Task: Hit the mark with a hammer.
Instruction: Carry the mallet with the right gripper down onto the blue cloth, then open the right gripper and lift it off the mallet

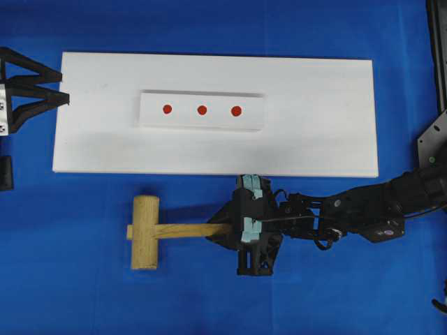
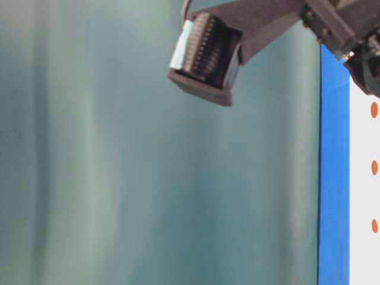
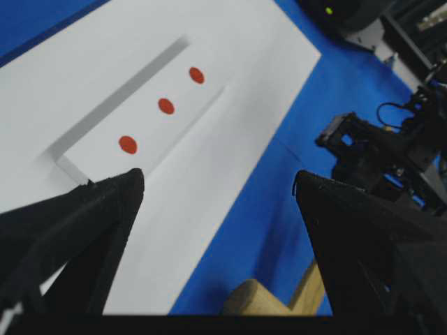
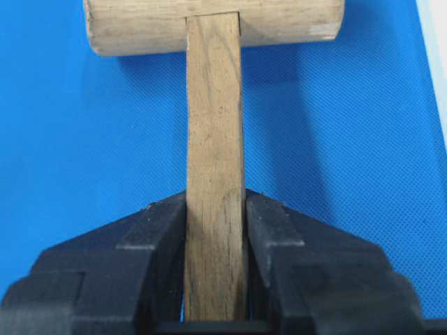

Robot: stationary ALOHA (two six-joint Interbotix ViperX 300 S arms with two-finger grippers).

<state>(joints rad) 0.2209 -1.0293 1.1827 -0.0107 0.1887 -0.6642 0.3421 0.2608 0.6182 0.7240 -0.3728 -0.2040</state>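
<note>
Black fingers (image 4: 164,230) of the right pincer (image 4: 215,234) sit closest to the wrist camera, one on each flat side of the hammer's (image 4: 213,139) handle. They are pressed tight on the wood, so this pincer is clamped on the hammer. The handle runs straight out ahead of the pincer to the thick round head at its far end. Blue cloth covers the bench (image 4: 84,125) below the hammer.

From above, going left to right, the left pincer (image 1: 61,98) comes first. Its two fingers are spread wide apart and hold nothing. It is at the left edge of the white board (image 1: 328,112). Just ahead of its tips lies a small raised white block (image 1: 202,124) with three red dots (image 1: 202,109) in a row.

Next comes the hammer, on the blue bench in front of the board, near its long edge. Its head is out past the tips of the right pincer, and the handle's other end is inside that pincer's grip. The right arm (image 1: 363,206) reaches in from the right side.
</note>
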